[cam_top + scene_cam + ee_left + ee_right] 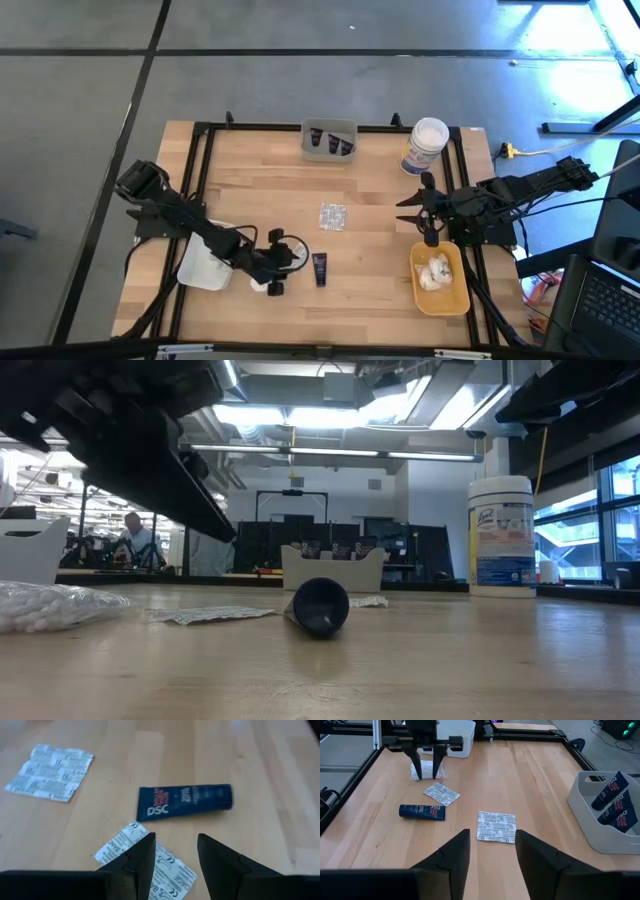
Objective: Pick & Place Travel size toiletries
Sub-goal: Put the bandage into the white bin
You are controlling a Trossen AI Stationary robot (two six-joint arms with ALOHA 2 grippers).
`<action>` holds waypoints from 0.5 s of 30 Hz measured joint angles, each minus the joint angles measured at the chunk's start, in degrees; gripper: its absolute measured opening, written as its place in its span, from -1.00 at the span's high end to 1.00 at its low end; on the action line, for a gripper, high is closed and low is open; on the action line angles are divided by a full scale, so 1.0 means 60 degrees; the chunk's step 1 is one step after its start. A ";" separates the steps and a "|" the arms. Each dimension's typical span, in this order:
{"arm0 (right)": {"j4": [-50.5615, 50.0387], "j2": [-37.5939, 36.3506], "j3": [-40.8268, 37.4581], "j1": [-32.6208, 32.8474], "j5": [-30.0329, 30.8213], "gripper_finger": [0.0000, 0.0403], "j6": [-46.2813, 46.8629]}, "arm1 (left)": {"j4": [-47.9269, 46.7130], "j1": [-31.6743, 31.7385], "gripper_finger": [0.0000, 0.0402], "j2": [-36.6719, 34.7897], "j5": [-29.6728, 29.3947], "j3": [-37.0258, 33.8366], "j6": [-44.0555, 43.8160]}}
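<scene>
Hovering my left tool (pixel 175 865) with its fingers parted and nothing between them, I am right over a silvery packet (pixel 145 862) lying flat on the worktop (pixel 380 190), with the dark tube (pixel 185 802) just beyond it and a second packet (pixel 50 765) farther off. A puffy white bundle (pixel 50 605) lies near my left arm too. My right tool (pixel 492 865) hangs released and empty near the yellow tray (pixel 455 298), which already holds a white bundle (pixel 435 272); the grey tray (pixel 329 128) at the far edge holds more tubes.

My worry is the packet itself: it is thin and flat, so my fingers may scrape the wood and slide over it rather than catch an edge. Coming down off-centre could also nudge the tube, which looks round enough to roll away. The white tray (pixel 200 268) sits close beneath my arm, and a careless swing might knock it.
</scene>
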 joint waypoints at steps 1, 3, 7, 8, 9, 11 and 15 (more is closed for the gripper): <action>0.0000 0.0000 0.0000 0.0000 0.0000 0.19 0.0002 | -0.0017 -0.0005 0.29 0.0118 -0.0124 0.0068 -0.0113; 0.0000 0.0000 0.0000 0.0000 0.0000 0.18 -0.0001 | -0.0075 -0.0005 0.29 0.0384 -0.0291 0.0268 -0.0376; 0.0000 0.0000 0.0000 0.0000 0.0000 0.15 -0.0002 | -0.0354 -0.0005 0.29 0.0976 -0.0384 0.0777 -0.0598; 0.0000 0.0000 0.0000 0.0000 0.0000 0.14 0.0001 | -0.0619 -0.0005 0.29 0.1130 -0.0466 0.0952 -0.0646; 0.0000 0.0000 0.0000 0.0000 0.0000 0.13 -0.0001 | -0.1016 -0.0005 0.29 0.1277 -0.0573 0.1131 -0.0746; 0.0000 0.0000 0.0000 0.0000 -0.0003 0.12 0.0002 | -0.1949 -0.0005 0.29 0.1521 -0.0853 0.1497 -0.0994; 0.0000 0.0000 0.0004 0.0000 -0.0004 0.09 -0.0002 | -0.2878 -0.0005 0.29 0.1925 -0.1021 0.2024 -0.1648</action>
